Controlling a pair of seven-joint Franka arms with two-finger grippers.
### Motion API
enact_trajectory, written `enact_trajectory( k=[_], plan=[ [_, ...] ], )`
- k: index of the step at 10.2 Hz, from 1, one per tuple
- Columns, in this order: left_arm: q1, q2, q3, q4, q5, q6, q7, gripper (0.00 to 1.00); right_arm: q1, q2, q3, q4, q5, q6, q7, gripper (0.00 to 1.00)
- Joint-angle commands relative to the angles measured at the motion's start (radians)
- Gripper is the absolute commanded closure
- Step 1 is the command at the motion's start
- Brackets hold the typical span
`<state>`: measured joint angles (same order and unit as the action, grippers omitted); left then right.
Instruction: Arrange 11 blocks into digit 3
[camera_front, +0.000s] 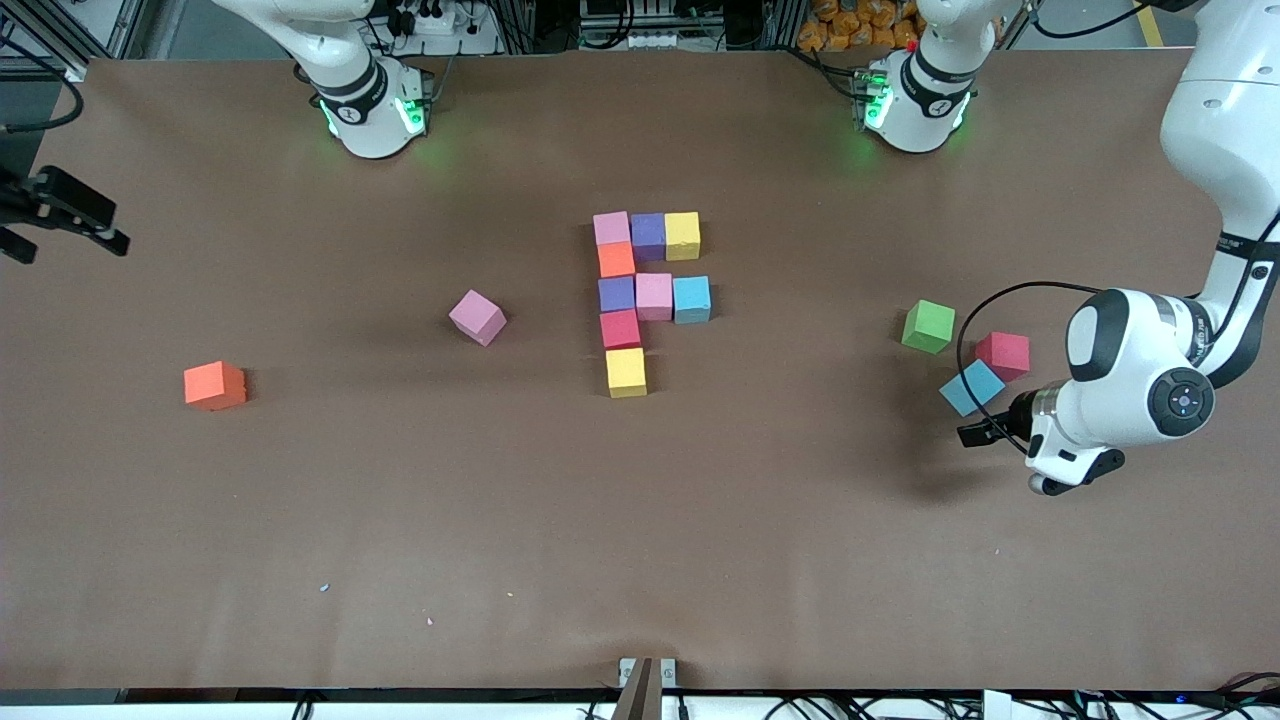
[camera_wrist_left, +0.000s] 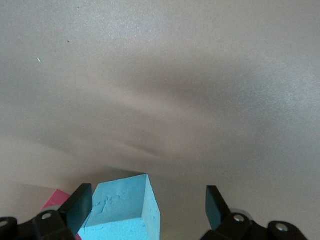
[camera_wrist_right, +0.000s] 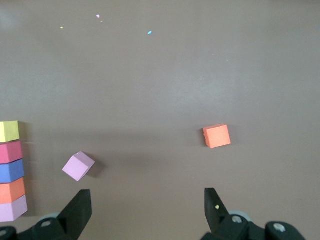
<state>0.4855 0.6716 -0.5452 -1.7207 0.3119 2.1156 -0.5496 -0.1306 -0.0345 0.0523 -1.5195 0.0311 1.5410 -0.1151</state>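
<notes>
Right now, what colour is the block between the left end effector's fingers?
Light blue block; it shows best in the left wrist view.

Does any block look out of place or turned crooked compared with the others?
Five blocks lie loose apart from the central figure. The pink one and the light blue one sit rotated, not square to the figure. The light blue one lies between the left tool's open fingers, touching the red one.

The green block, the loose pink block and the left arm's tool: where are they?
green block (camera_front: 928, 326): front view, its top face.
loose pink block (camera_front: 477, 316): front view, its top face.
left tool (camera_wrist_left: 149, 207): left wrist view, midway between its open fingertips, over the light blue block.
</notes>
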Motion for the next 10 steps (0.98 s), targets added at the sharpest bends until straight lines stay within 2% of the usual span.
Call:
enact_trajectory(
  k=[1, 4, 10],
  plan=[
    [0.007, -0.003, -0.001, -0.025, 0.022, -0.003, -0.018, 0.00, -0.067, 0.036, 0.014, 0.027, -0.002, -0.007, 0.005, 0.00],
    [0.024, -0.004, 0.001, -0.049, 0.087, -0.002, -0.018, 0.00, -0.040, 0.047, 0.020, 0.028, 0.003, 0.011, 0.179, 0.00],
    [0.047, -0.029, -0.001, -0.102, 0.087, -0.002, -0.018, 0.00, -0.030, 0.045, 0.015, 0.033, 0.004, 0.013, 0.190, 0.00]
  ],
)
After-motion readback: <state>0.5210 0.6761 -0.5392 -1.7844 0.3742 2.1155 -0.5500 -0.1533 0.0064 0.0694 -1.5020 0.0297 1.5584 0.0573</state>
